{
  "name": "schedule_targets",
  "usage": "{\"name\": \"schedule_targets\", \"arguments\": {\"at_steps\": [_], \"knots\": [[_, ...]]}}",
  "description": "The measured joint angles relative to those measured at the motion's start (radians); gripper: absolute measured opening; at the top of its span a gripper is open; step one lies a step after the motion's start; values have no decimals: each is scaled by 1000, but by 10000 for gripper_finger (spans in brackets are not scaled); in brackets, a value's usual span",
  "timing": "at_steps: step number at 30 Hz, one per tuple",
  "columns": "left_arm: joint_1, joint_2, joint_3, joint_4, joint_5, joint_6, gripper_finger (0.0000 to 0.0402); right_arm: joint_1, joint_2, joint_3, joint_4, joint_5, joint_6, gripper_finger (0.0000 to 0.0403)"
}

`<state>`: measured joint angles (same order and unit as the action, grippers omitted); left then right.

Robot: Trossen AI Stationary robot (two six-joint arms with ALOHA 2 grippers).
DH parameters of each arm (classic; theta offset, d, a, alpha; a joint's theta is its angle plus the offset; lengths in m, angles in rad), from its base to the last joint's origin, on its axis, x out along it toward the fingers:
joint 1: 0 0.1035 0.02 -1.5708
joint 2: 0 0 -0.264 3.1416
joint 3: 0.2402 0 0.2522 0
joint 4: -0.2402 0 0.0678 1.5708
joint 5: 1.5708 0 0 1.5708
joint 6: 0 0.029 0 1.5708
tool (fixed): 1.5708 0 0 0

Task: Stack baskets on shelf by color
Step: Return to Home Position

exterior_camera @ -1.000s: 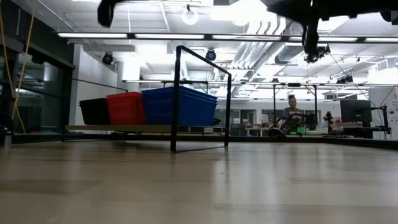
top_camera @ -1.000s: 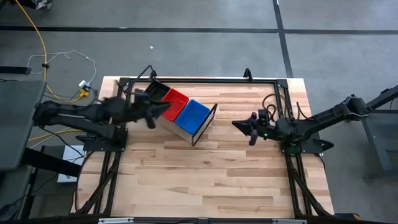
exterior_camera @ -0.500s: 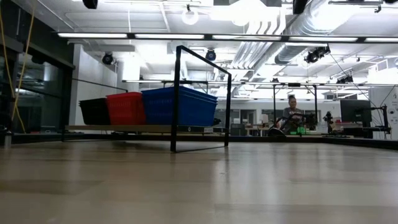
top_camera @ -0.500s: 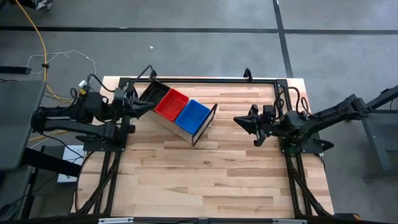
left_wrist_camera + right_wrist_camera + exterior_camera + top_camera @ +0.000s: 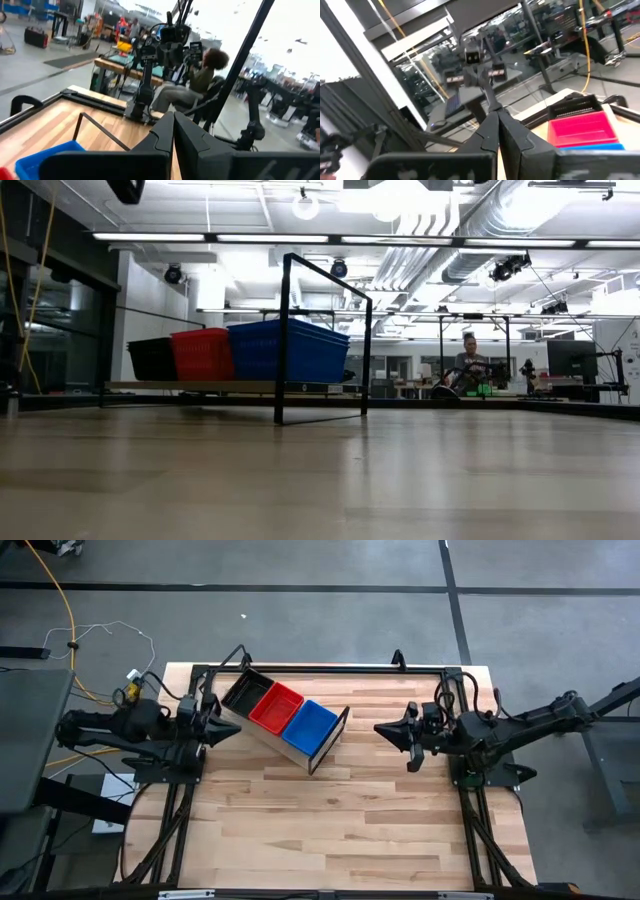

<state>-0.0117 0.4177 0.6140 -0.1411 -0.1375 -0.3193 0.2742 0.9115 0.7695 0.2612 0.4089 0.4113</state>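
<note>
Left pincer [image 5: 228, 725] and right pincer [image 5: 385, 730], both closed and empty, flank the shelf [image 5: 288, 750].

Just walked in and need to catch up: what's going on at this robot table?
Nothing is being handled. The black baskets, red baskets and blue baskets sit side by side on the shelf. The left gripper hangs by the table's left edge, the right gripper over its right side, both clear of the shelf with jaws shut on nothing.
</note>
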Motion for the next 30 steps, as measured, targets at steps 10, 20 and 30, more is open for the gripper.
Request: {"name": "schedule_targets", "arguments": {"at_steps": [10,20,30], "knots": [[-23,-184,-212,124,-2,-4,0,0,0,2,-10,88,85,0],[-23,-413,-226,-90,-22,30,0,0,0,2,-32,138,138,0],[-21,-412,-408,205,-44,93,0,0,0,2,-70,137,173,0]]}}
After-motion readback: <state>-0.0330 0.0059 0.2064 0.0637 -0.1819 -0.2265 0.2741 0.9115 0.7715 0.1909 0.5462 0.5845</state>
